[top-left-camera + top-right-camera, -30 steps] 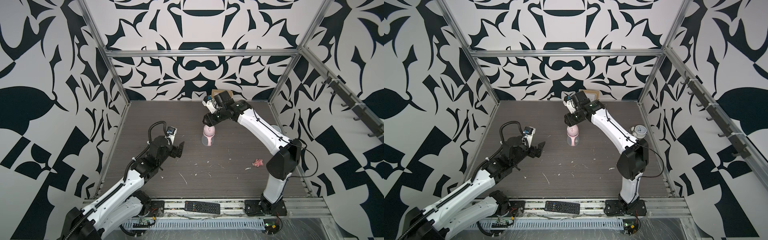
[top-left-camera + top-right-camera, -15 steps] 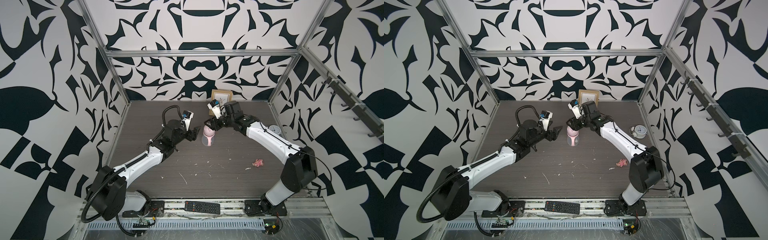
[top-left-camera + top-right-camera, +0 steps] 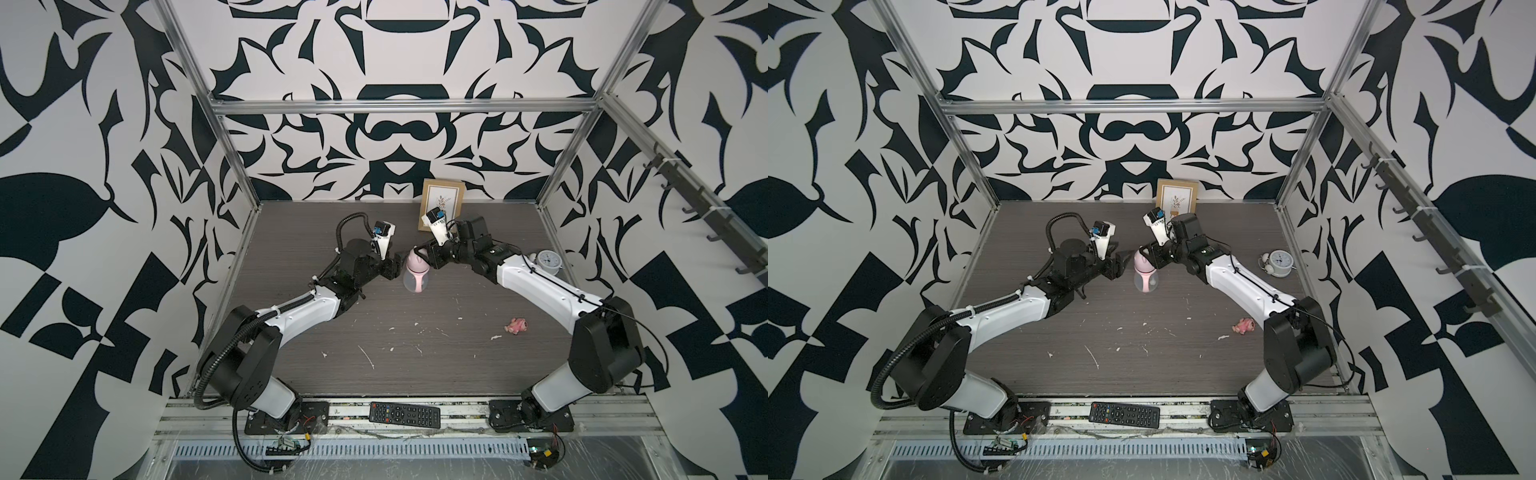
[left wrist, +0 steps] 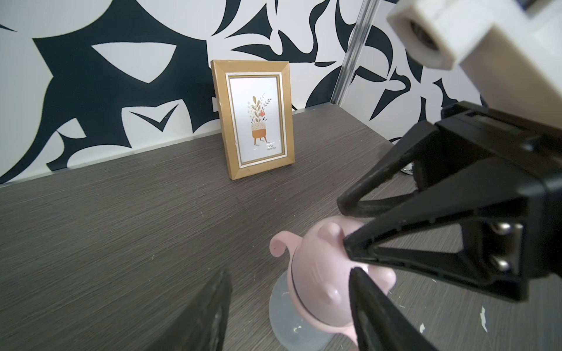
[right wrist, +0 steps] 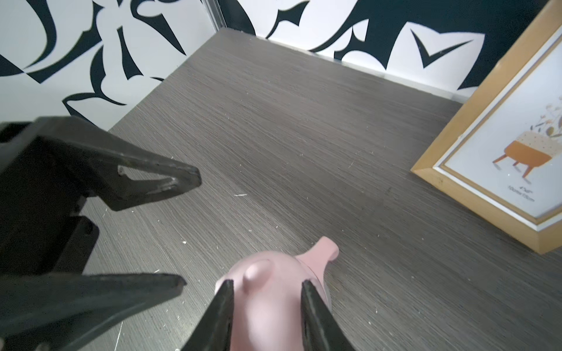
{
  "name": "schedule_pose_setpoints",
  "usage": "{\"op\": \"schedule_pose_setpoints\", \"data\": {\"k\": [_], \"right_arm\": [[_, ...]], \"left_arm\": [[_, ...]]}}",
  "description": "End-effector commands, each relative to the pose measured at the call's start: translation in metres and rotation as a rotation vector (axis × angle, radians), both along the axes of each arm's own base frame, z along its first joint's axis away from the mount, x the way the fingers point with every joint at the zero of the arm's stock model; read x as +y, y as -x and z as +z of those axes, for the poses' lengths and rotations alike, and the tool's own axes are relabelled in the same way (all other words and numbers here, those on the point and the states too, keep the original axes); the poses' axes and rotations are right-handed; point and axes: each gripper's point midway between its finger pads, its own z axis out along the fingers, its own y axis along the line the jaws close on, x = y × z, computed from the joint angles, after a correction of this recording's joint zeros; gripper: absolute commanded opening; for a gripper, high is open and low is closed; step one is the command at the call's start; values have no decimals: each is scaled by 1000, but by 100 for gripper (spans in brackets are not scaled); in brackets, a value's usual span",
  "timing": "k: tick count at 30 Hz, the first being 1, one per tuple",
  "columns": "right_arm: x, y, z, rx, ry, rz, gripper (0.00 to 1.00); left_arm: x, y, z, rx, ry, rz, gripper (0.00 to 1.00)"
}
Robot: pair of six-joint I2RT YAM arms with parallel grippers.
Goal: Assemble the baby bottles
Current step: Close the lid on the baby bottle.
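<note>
On the near rail (image 3: 465, 415) in front of the table (image 3: 415, 374) lies a black remote control (image 3: 404, 414). Farther in, white scraps (image 3: 368, 356) are scattered over the dark woodgrain. A small pink toy figure (image 3: 516, 325) lies toward the right side, well apart from everything else. Beyond the middle of the table the translucent bottle (image 3: 411, 284) stands upright, seen in both top views. It has a pink handle ring (image 4: 278, 247) at its neck and the pink domed cap (image 5: 267, 307) sitting on top. The left gripper (image 5: 187, 231) reaches in from the left at cap height. Its jaws stand spread with nothing between them, and its fingertips (image 5: 182, 179) end just beside the bottle. The right gripper (image 5: 267, 285) comes from the right and straddles the cap, with one of its fingers (image 5: 220, 316) at each side of the dome. They appear to rest against it, but I cannot tell whether they are pressing or merely close. Right of the bottle, near the right wall, sits a white alarm clock (image 3: 548, 262). Farthest back, a gold picture frame (image 4: 255, 118) stands against the patterned far wall (image 3: 395, 137)
</note>
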Motion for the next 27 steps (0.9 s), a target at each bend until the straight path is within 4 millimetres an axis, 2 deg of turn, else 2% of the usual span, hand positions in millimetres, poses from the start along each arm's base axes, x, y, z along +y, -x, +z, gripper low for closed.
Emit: {"op": "schedule_pose_setpoints", "data": {"k": [1, 11, 27], "right_arm": [[2, 0, 16, -44, -49, 6, 36], [1, 9, -10, 23, -71, -9, 30], [-21, 26, -84, 161, 9, -104, 31]], "left_arm": [[-13, -5, 18, -45, 48, -13, 64], [-23, -11, 5, -21, 34, -15, 63], [-31, -10, -27, 50, 2, -23, 61]]}}
